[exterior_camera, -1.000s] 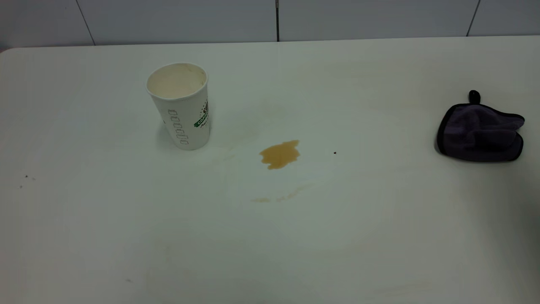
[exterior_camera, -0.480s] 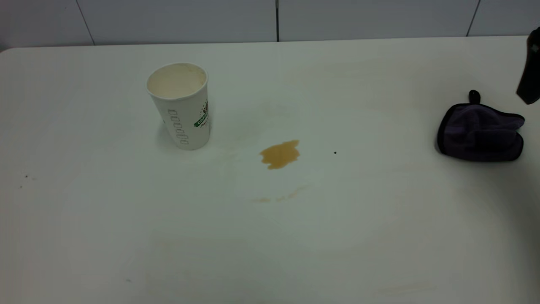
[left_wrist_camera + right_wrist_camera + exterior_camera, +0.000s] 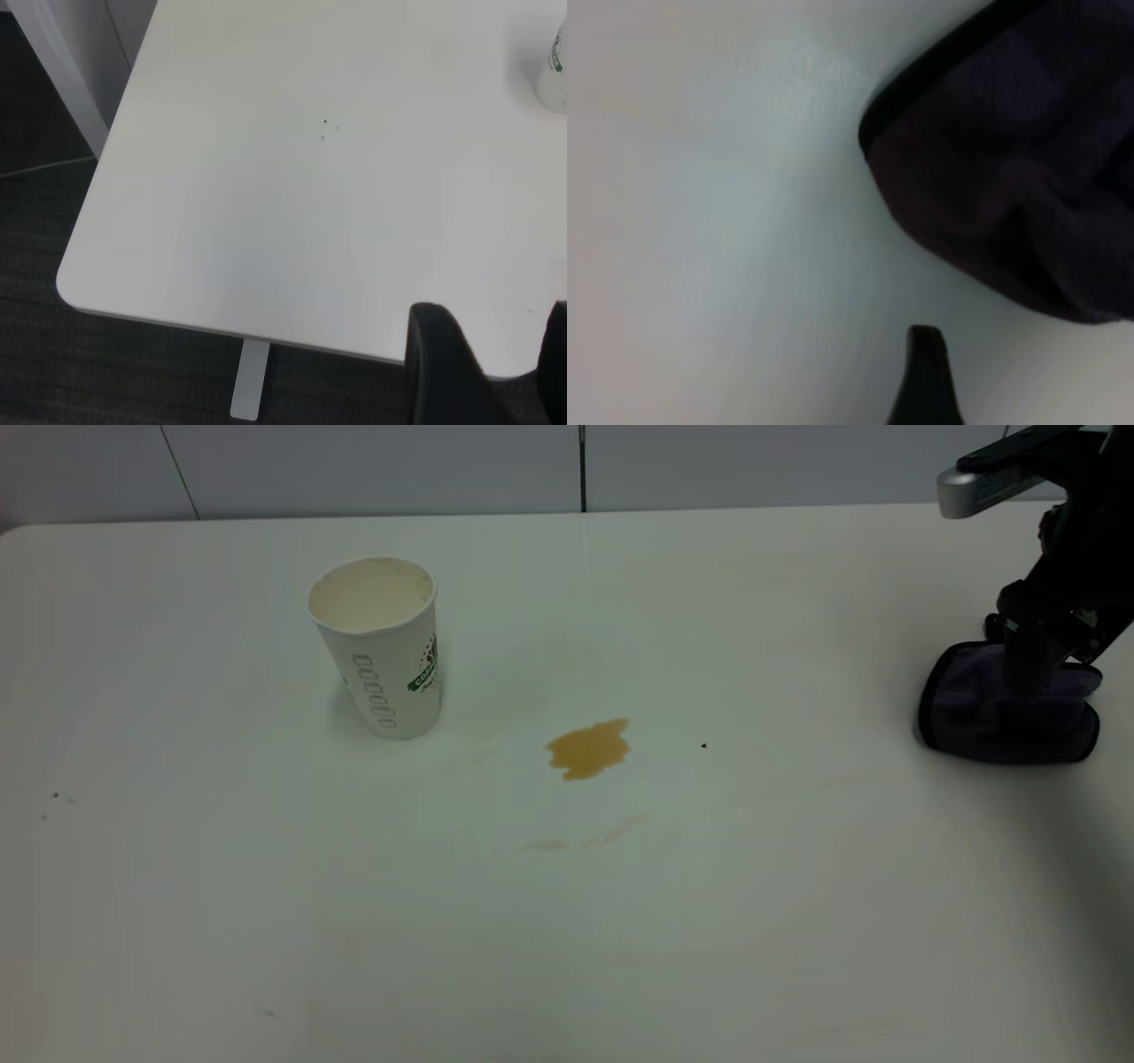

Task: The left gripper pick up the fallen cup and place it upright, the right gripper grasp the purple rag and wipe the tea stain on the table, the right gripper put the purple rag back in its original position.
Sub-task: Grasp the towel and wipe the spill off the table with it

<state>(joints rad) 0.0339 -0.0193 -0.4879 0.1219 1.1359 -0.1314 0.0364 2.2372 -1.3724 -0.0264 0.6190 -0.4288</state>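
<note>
in the exterior view my right gripper (image 3: 1032, 677) is low over the purple rag (image 3: 1005, 722), at the right side of the table (image 3: 797, 921). whether my fingers are apart or closed here, i cannot tell. the rag lies near the right limit of this view, so a push instead of a pinch could slide it that way. the cup (image 3: 379, 646) stands upright, well apart to the left of the tea stain (image 3: 588, 748). between rag and stain the table is free, so there is good room for wiping. a too long stroke could reach the cup.

in the left wrist view my left gripper (image 3: 487, 363) is spread and holds nothing, parked over the table corner.

in the right wrist view one finger tip (image 3: 926, 376) is beside the rag edge, not on it. if i close now, i may catch only the black border and the cloth slips out.
</note>
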